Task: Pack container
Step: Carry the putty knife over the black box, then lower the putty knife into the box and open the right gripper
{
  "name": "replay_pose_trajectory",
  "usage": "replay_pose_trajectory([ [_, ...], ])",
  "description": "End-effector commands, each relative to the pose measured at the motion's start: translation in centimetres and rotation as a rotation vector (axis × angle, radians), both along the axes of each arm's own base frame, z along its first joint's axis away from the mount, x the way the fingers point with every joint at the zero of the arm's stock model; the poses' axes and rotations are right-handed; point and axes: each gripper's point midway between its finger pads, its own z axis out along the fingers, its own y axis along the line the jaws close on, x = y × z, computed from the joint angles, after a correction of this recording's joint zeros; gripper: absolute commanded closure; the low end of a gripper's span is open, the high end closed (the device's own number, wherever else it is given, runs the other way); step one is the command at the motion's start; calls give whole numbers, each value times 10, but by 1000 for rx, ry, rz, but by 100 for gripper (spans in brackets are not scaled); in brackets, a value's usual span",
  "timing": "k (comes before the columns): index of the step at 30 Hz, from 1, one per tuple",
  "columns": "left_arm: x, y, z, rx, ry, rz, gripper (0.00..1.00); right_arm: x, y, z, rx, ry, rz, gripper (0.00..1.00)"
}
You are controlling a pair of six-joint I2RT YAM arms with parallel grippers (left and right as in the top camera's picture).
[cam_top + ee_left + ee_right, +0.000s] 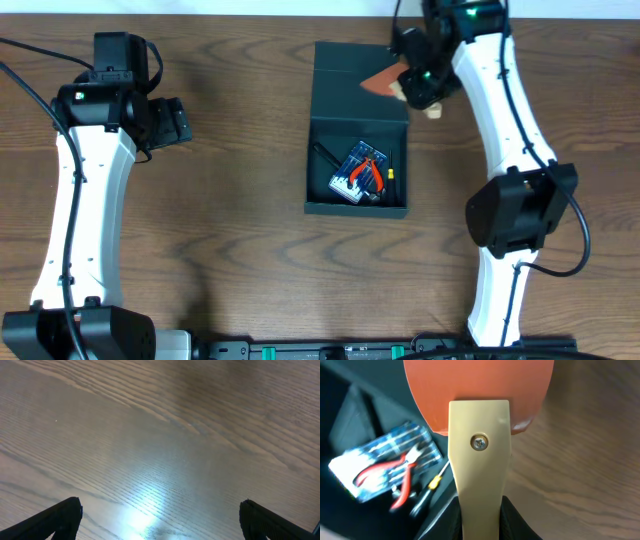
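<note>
Overhead showing container (340, 85) sitting mid-table (230, 230), lid flap lying open on far side, pliers (368, 172) inside. Judging it rigid, matte, light; grabbing best at wall rim or lid edge. Right gripper (425, 92) hovering over container's far right corner, clamping spatula (383, 80) handle. Left gripper (165, 125) gaping wide, empty, well left of container.

In the right wrist view the scraper (479, 435) loses the top of its orange blade to the upper edge. Its handle's lower end sinks between the right gripper's (480, 525) clamping fingers, which are cropped below. Inside the container (350, 415), the pliers (395, 472) and packet (375, 467) are blurred. By the container's left wall, a dark item (322, 153) is too small to tell. The left gripper (160, 517) shows only two wide-apart fingertips, cut off at the lower corners.
</note>
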Motion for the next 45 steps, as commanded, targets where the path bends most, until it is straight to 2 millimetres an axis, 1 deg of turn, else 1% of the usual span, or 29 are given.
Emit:
replay_pose_trajectory([
  [1, -1, 3, 2, 3, -5, 18, 1, -8, 16, 25, 10, -46, 93, 99],
  [9, 0, 3, 3, 3, -5, 18, 1, -33, 39, 24, 69, 38, 163, 99],
  [14, -1, 3, 2, 3, -5, 18, 1, -45, 41, 23, 79, 83, 172, 99],
  [18, 0, 3, 3, 3, -5, 18, 1, -54, 50, 25, 134, 115, 211, 99],
  [24, 0, 3, 3, 3, -5, 18, 1, -63, 54, 26, 151, 145, 232, 99],
  [37, 0, 3, 3, 3, -5, 18, 1, -80, 86, 26, 160, 160, 334, 99],
  [40, 0, 3, 3, 3, -5, 18, 1, -82, 88, 26, 159, 166, 341, 99],
  [45, 0, 3, 3, 3, -5, 18, 1, -90, 86, 24, 150, 200, 347, 99],
])
